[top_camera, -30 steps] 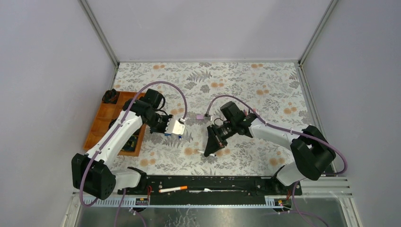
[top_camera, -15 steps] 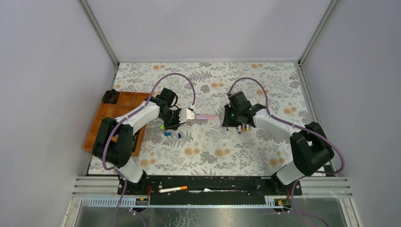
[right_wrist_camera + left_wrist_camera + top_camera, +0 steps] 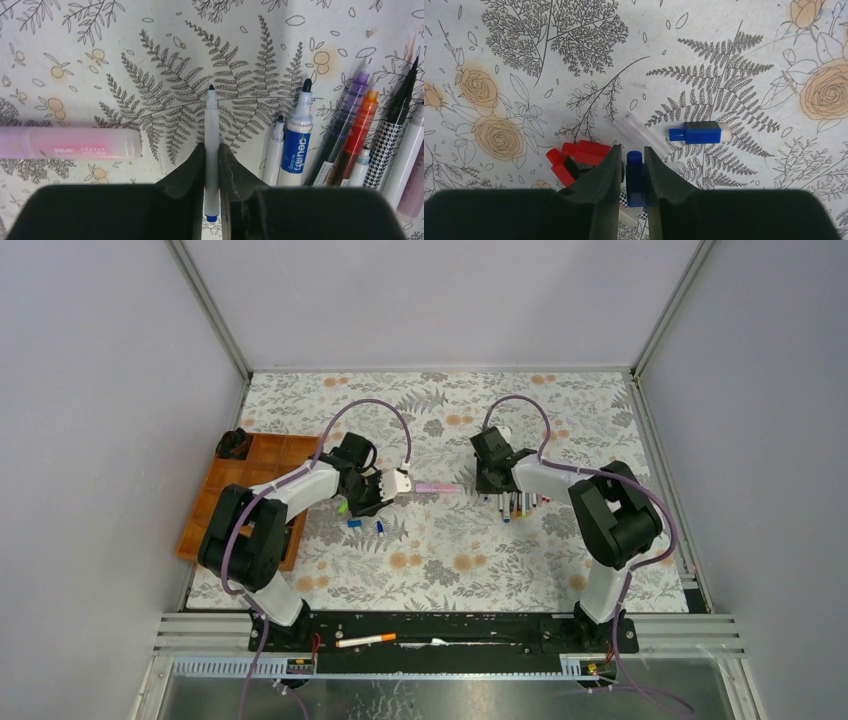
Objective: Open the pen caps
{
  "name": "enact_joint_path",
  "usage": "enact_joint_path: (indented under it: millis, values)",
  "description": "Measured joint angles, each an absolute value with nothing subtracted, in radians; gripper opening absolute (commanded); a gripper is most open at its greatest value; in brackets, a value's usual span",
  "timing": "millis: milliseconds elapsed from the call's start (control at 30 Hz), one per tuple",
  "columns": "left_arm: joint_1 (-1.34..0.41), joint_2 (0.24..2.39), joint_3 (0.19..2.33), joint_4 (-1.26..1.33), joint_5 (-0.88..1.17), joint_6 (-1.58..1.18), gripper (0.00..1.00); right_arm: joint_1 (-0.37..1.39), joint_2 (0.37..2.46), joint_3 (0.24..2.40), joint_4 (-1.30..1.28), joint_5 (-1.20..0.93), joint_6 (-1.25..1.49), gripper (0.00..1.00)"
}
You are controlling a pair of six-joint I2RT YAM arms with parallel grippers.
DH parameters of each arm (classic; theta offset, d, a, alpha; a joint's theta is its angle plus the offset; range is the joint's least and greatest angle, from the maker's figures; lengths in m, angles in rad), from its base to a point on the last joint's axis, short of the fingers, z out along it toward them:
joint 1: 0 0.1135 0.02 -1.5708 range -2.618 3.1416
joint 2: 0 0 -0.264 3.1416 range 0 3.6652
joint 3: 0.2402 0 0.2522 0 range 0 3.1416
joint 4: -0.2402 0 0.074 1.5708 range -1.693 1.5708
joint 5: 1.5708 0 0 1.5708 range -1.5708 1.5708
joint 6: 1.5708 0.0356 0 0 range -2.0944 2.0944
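In the left wrist view my left gripper [image 3: 631,151] is shut on a small blue pen cap [image 3: 635,175] and holds it above the table. Below it lie another blue cap [image 3: 696,133], red caps [image 3: 585,152], and a clear cap [image 3: 638,130]. My right gripper [image 3: 212,147] is shut on a slim white pen [image 3: 212,125] with a bare dark tip and a blue rear end. Several uncapped pens [image 3: 350,135] lie side by side to its right. A pink highlighter [image 3: 70,143] lies to its left. In the top view the left gripper [image 3: 364,498] and right gripper [image 3: 493,480] flank the highlighter [image 3: 438,486].
A wooden compartment tray [image 3: 215,502] sits at the table's left edge, beside the left arm. Loose caps [image 3: 367,525] lie just in front of the left gripper. The pen row [image 3: 520,504] lies under the right forearm. One orange-ended pen [image 3: 366,640] lies on the front rail.
The right arm swung from the near middle toward the table's far side. The right gripper moved up beside the pen row, its elbow folding back. In the last half second the left arm hardly moved.
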State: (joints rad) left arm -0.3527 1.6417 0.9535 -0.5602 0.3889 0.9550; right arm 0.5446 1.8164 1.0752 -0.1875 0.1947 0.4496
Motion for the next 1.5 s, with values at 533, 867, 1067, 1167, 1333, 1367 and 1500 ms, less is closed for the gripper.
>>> enact_joint_path:
  millis: [533, 867, 1067, 1167, 1333, 1367, 1500]
  values:
    - [-0.353, 1.58, 0.999, -0.614, 0.424, 0.92, 0.51, 0.544, 1.85, 1.083, -0.144, 0.303, 0.422, 0.45]
    - [-0.353, 1.435, 1.172, -0.736, 0.49, 0.839, 0.72, 0.544, 1.828, 1.077, -0.191, 0.325, 0.396, 0.44]
    - [-0.348, 1.38, 1.25, -0.773, 0.491, 0.799, 0.98, 0.544, 1.789, 1.11, -0.244, 0.299, 0.369, 0.5]
    - [-0.338, 1.344, 1.262, -0.776, 0.496, 0.779, 0.98, 0.544, 1.791, 1.173, -0.244, 0.21, 0.324, 0.61]
    - [-0.299, 1.303, 1.262, -0.78, 0.523, 0.753, 0.99, 0.546, 1.879, 1.353, -0.255, -0.05, 0.181, 0.81]
    - [-0.293, 1.297, 1.262, -0.78, 0.528, 0.749, 0.98, 0.547, 1.901, 1.378, -0.255, -0.081, 0.159, 0.84]
    - [-0.27, 1.281, 1.262, -0.781, 0.556, 0.735, 0.98, 0.55, 2.012, 1.48, -0.301, -0.203, 0.029, 0.89]
